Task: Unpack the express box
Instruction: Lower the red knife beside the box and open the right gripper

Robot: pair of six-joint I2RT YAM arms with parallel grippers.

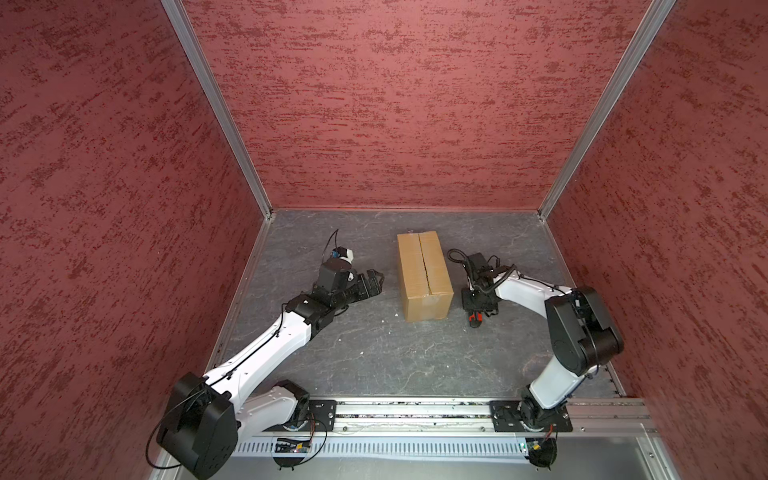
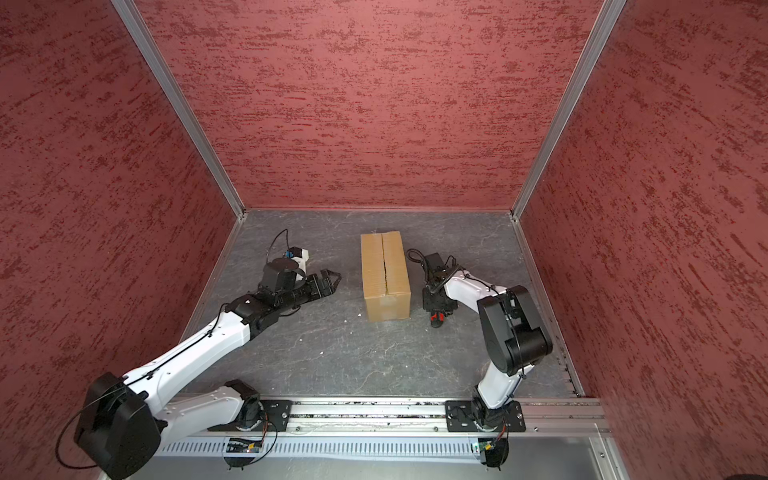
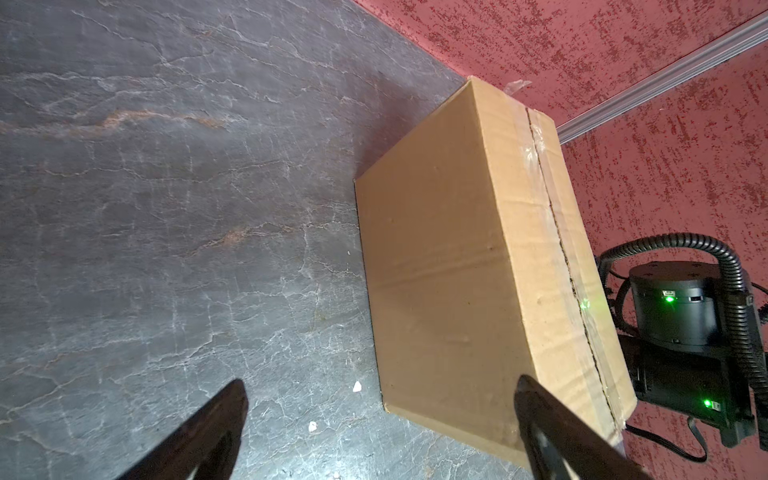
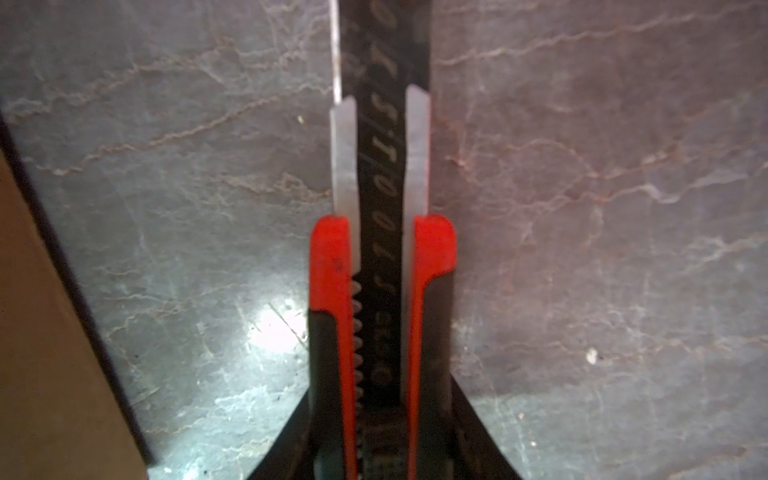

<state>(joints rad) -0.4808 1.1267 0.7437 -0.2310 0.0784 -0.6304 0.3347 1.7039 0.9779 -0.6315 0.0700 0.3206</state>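
1. Silver aluminium rail (image 1: 415, 409): runs along the table edge on the near side of the express box (image 1: 424, 276), a plain brown oblong corrugated cardboard carton. Both white-and-black arms are mounted on it.

2. Grey veined stone-look tabletop (image 1: 374, 353): bears the express box. A few white crumbs (image 3: 356, 387) lie off its near left corner.

3. Right gripper (image 1: 476, 318): just right of the express box's near end, pointing down at the tabletop. Its jaws are clamped on a red-and-black utility knife (image 4: 428, 257), with the black blade run out past its clear guides. Whether the tip touches the tabletop cannot be told.

4. Left gripper (image 1: 377, 281): left of the express box, clear of it and about level with its middle. Its jaws are spread fully wide and hold nothing. It is aimed at the box's long left side.

5. Express box: stands on the tabletop between the two grippers in both top views, long axis running near to far. Its flaps are shut, with clear tape and a dark line along the centre seam.

6. Red textured walls (image 1: 395, 104): rise beyond and to either side of the express box.
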